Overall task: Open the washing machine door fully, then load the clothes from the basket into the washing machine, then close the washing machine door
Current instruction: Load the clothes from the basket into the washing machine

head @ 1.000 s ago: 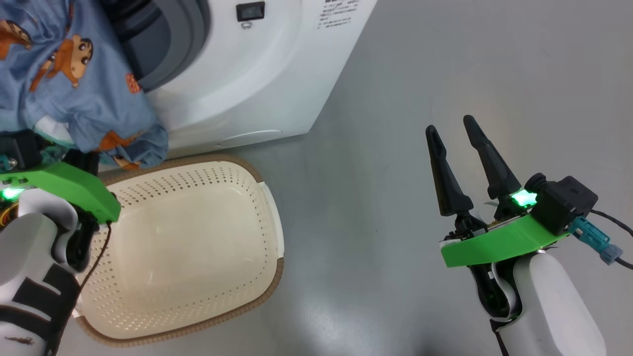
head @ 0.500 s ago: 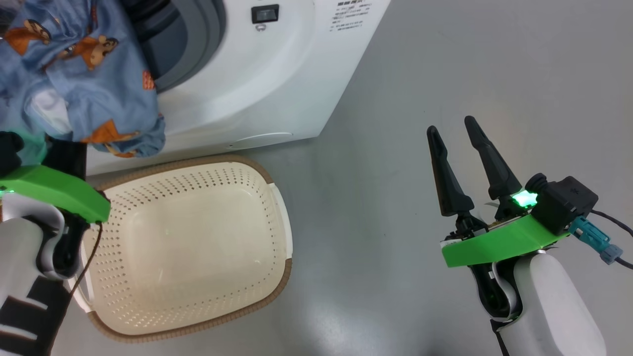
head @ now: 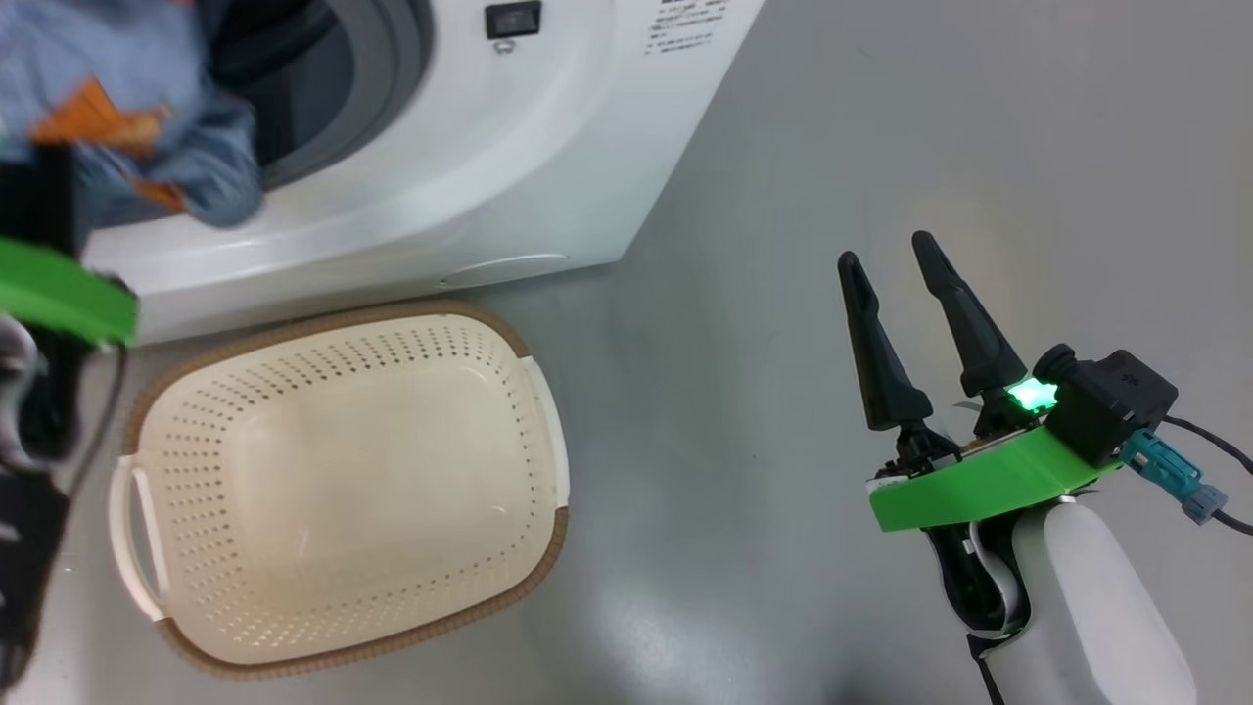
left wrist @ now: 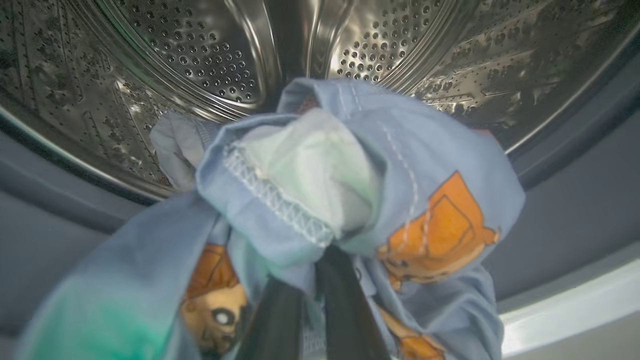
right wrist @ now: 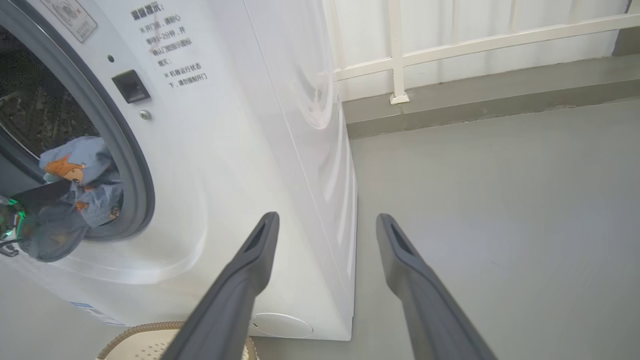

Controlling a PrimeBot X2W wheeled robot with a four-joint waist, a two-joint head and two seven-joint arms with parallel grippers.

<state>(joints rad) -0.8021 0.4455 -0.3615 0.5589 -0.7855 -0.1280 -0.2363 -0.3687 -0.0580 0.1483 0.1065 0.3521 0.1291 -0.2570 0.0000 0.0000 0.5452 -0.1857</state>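
Left fingers pinched shut on crumpled soft blue printed clothes before ribbed perforated steel washing machine drum; right fingers spread wide, empty, 3 o'clock of round-cornered perforated cream basket.

The left gripper (clamped on the light blue cartoon-printed clothes) has advanced from over the cream perforated plastic basket to the steel perforated drum mouth.
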